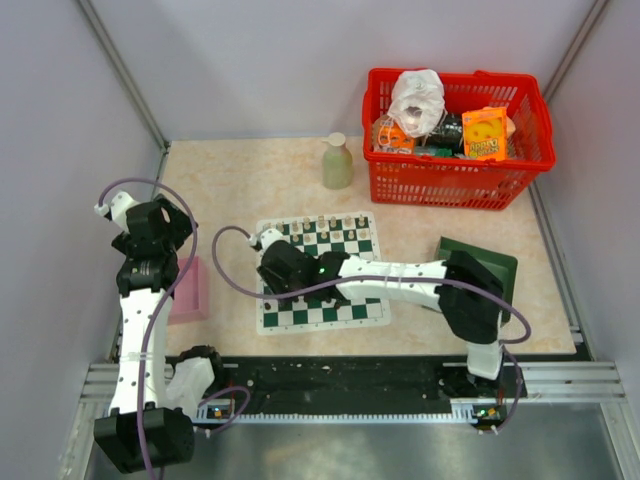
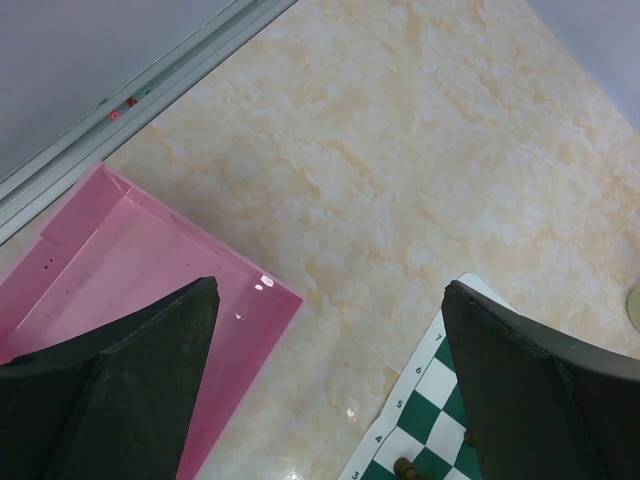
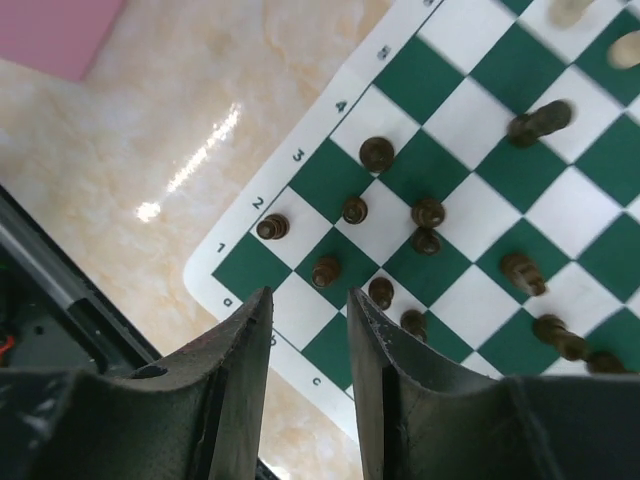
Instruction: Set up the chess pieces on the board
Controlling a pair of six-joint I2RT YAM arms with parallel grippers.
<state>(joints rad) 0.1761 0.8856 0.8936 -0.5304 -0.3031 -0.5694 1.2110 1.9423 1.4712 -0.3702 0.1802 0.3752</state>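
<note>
Small dark rounded chess pieces (image 3: 377, 153) stand on the flat green-white checked board (image 3: 452, 95), at 12 to 2 o'clock from the right gripper (image 3: 308, 297). Its jaws are narrowly parted and empty. Left gripper (image 2: 330, 292) is spread wide, with a glossy pink tray (image 2: 120, 250) at 8 o'clock.

I stand in a robotics lab cell — plain pale wall panels (image 1: 280, 60) in aluminium framing (image 1: 122, 75) close in a marble-patterned table (image 1: 250, 180). My left arm (image 1: 135, 320) and right arm (image 1: 400, 280) are bolted to a slotted metal rail (image 1: 560, 378) at its near edge, purple cables (image 1: 216, 255) looping along them.
</note>
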